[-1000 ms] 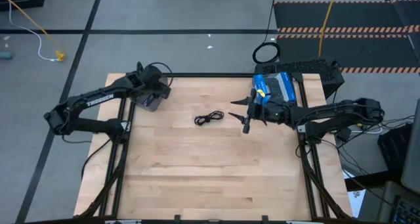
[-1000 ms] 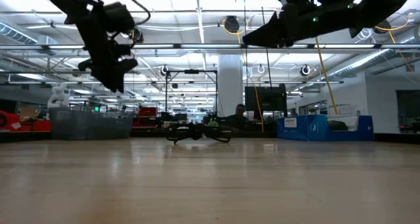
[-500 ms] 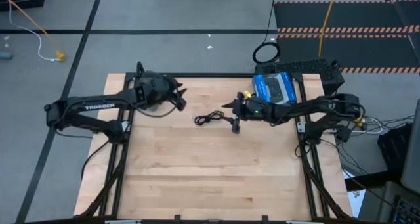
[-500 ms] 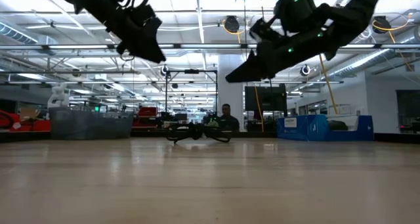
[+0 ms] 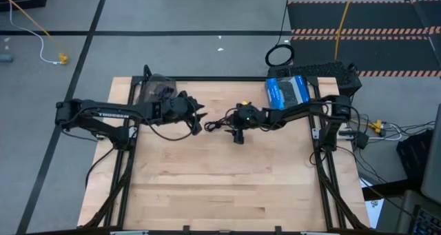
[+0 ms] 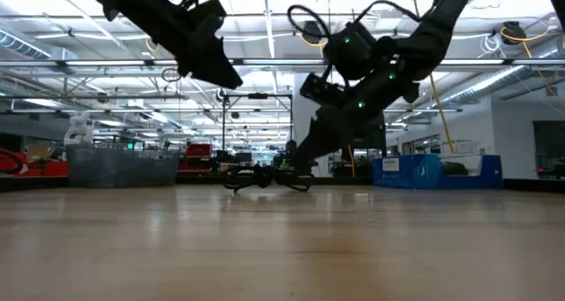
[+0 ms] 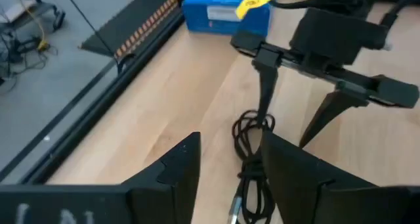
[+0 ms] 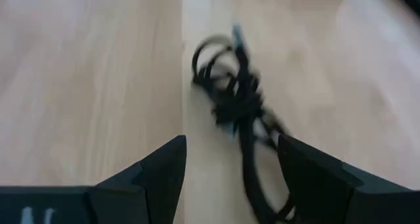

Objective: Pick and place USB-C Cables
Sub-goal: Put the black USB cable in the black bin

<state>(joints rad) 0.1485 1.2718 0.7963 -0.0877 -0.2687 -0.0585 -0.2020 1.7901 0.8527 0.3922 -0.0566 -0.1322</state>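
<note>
Spanning the middle of the high view, the wooden counter [image 5: 220, 180] carries both dark arms, which have swung inward from its edges over the last second and now converge just above the frame's centre. The blue box [image 5: 288, 90] sits at the counter's upper right, and a clear bin [image 5: 156, 90] holding a dark bundle at its upper left. The right tool [image 5: 236, 134], a second ago beside the blue box, now stands over the right end of the black USB-C cable [image 5: 218, 123], its fingers spread with the coil lying between and ahead of them in the right wrist view. The left tool [image 5: 198, 118], a second ago over the bin, now hangs just left of the same cable, likewise spread, the cable showing between its fingers [image 7: 180, 165] in the left wrist view. The cable itself has not shifted and lies flat on the counter, centre of the low view, untouched by either tool. Judged from this, the approach is still under way and the grasp is next; with both tools crowding one small coil, a collision seems the main risk.
</note>
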